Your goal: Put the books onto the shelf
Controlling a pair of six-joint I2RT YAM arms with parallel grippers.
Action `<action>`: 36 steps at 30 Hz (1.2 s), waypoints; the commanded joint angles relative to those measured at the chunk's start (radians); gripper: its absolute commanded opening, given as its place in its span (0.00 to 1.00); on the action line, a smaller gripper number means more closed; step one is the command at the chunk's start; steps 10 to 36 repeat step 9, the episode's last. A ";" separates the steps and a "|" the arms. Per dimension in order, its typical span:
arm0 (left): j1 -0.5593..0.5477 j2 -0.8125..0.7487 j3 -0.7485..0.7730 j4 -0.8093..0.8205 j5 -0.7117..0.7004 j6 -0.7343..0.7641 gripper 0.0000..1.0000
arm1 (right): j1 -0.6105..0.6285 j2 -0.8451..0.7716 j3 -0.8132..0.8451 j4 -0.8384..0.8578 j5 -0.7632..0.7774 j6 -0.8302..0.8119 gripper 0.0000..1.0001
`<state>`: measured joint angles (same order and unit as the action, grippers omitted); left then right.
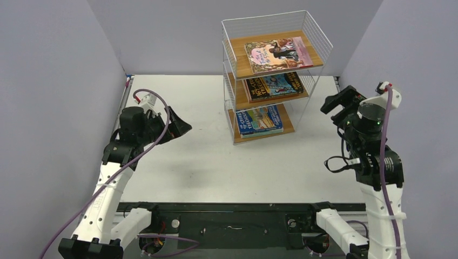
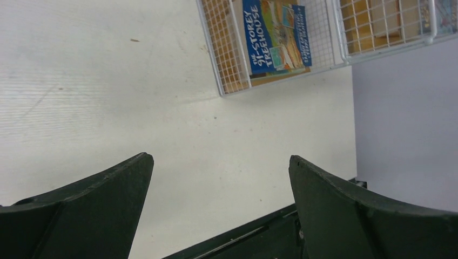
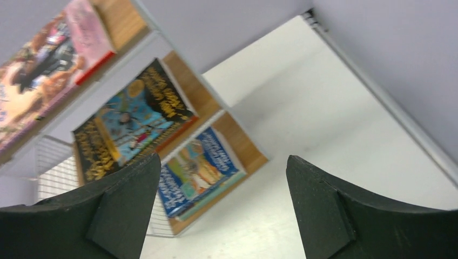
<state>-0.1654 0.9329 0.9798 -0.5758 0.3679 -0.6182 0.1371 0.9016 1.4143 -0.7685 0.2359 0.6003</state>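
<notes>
The shelf (image 1: 318, 33), a white wire rack with three wooden boards, stands at the back of the table. A pink book (image 1: 275, 54) lies on the top board, a dark black-and-blue book (image 1: 274, 85) on the middle one, and a blue book (image 1: 260, 120) on the bottom one. My right gripper (image 1: 336, 102) hovers right of the shelf, open and holding nothing. Its wrist view shows the pink book (image 3: 48, 59), the dark book (image 3: 129, 121) and the blue book (image 3: 197, 167) beyond the fingers. My left gripper (image 1: 181, 128) hangs open and empty, left of the shelf.
Grey walls close in the table (image 1: 216, 156) on the left, back and right. A black rail (image 1: 232, 208) with the arm bases runs along the near edge. In the left wrist view the shelf (image 2: 227, 54) and the blue book (image 2: 275, 35) sit far ahead of the fingers.
</notes>
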 commanded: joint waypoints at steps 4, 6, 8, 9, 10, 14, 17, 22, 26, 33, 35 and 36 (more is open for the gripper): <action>0.010 0.000 0.113 -0.167 -0.223 0.091 0.96 | -0.004 -0.130 -0.108 -0.143 0.222 -0.073 0.82; 0.011 -0.008 0.117 -0.174 -0.239 0.093 0.96 | -0.005 -0.158 -0.131 -0.149 0.234 -0.071 0.81; 0.012 -0.013 0.117 -0.182 -0.249 0.093 0.96 | -0.005 -0.175 -0.140 -0.159 0.240 -0.077 0.80; 0.011 -0.013 0.116 -0.183 -0.253 0.091 0.96 | -0.004 -0.180 -0.141 -0.163 0.243 -0.079 0.80; 0.011 -0.013 0.116 -0.183 -0.253 0.091 0.96 | -0.004 -0.180 -0.141 -0.163 0.243 -0.079 0.80; 0.011 -0.013 0.116 -0.183 -0.253 0.091 0.96 | -0.004 -0.180 -0.141 -0.163 0.243 -0.079 0.80; 0.011 -0.013 0.116 -0.183 -0.253 0.091 0.96 | -0.004 -0.180 -0.141 -0.163 0.243 -0.079 0.80; 0.011 -0.013 0.116 -0.183 -0.253 0.091 0.96 | -0.004 -0.180 -0.141 -0.163 0.243 -0.079 0.80; 0.011 -0.013 0.116 -0.183 -0.253 0.091 0.96 | -0.004 -0.180 -0.141 -0.163 0.243 -0.079 0.80; 0.011 -0.013 0.116 -0.183 -0.253 0.091 0.96 | -0.004 -0.180 -0.141 -0.163 0.243 -0.079 0.80; 0.011 -0.013 0.116 -0.183 -0.253 0.091 0.96 | -0.004 -0.180 -0.141 -0.163 0.243 -0.079 0.80; 0.011 -0.013 0.116 -0.183 -0.253 0.091 0.96 | -0.004 -0.180 -0.141 -0.163 0.243 -0.079 0.80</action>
